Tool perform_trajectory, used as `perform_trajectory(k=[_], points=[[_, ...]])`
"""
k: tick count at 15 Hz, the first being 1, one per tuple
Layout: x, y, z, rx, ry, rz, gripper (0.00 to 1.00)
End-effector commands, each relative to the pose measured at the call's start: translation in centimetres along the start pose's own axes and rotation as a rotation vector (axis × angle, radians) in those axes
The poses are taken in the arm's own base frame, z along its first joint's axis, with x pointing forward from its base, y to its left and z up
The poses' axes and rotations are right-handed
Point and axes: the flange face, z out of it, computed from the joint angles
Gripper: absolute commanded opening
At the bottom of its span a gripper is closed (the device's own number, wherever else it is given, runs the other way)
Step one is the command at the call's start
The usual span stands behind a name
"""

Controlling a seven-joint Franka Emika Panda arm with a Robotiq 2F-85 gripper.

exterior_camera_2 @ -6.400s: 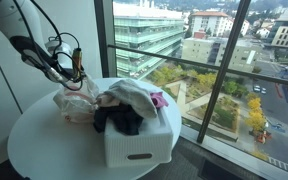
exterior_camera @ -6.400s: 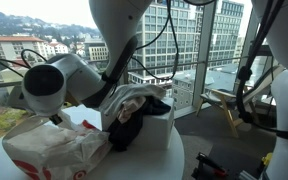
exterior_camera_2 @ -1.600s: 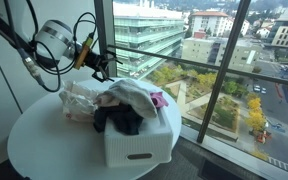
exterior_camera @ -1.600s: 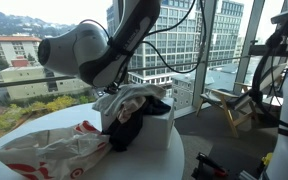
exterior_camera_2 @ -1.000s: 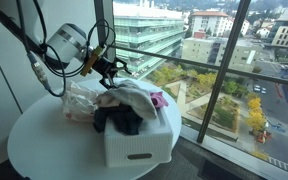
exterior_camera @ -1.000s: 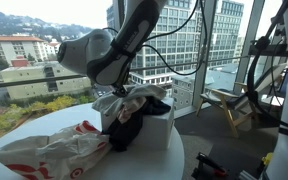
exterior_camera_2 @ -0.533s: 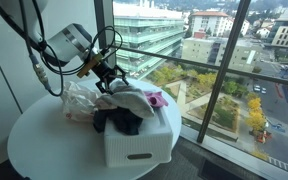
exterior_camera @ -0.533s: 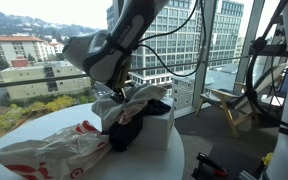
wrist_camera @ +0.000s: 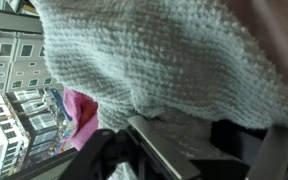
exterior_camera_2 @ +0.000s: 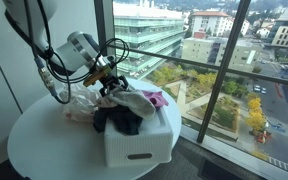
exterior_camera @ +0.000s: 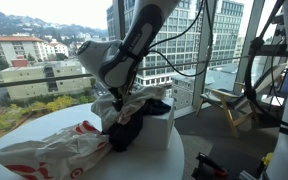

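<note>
A white slotted basket [exterior_camera: 160, 130] [exterior_camera_2: 134, 152] heaped with clothes stands on a round white table [exterior_camera_2: 39, 150]. On top of the heap lies a pale knitted cloth [exterior_camera: 136, 99] [exterior_camera_2: 134, 99] [wrist_camera: 164, 60]. My gripper [exterior_camera: 118, 100] [exterior_camera_2: 109, 88] [wrist_camera: 239, 150] has come down onto the edge of this cloth. In the wrist view the cloth fills the space above my fingers [wrist_camera: 169, 150], which stand apart against it. A firm grip does not show. A pink garment [exterior_camera_2: 155, 99] [wrist_camera: 82, 115] lies beside the cloth, and a dark garment [exterior_camera: 127, 132] [exterior_camera_2: 119, 122] hangs over the basket's front.
A crumpled white plastic bag with red print [exterior_camera: 44, 152] [exterior_camera_2: 77, 103] lies on the table next to the basket. Tall window panes [exterior_camera_2: 194, 70] stand right behind the table. A wooden chair [exterior_camera: 224, 105] and further equipment stand on the floor beyond.
The arm has swung from above the bag to the basket, and the gripper now presses into the pale cloth on top of the heap.
</note>
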Motion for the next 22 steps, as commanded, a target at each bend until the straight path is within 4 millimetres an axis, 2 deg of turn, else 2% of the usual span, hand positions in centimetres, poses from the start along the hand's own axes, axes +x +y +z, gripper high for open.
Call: perform_trajectory(k=[1, 4, 7, 8, 12, 19, 22], points=[[-1.4, 0.4, -1.1, 0.024, 0.067, 0.001, 0.36], [-1.8, 1.2, -3.2, -0.02, 0.096, -0.007, 0.12], [-2.0, 2.1, -6.6, -0.097, 0.122, -0.03, 0.01], [-2.1, 2.4, -7.6, -0.113, 0.139, -0.032, 0.04], [-2.4, 3.5, -13.0, -0.127, 0.238, -0.036, 0.04], [-4.1, 7.2, -23.8, -0.146, 0.479, 0.058, 0.07], [-4.5, 8.1, -26.8, -0.132, 0.601, 0.098, 0.07]])
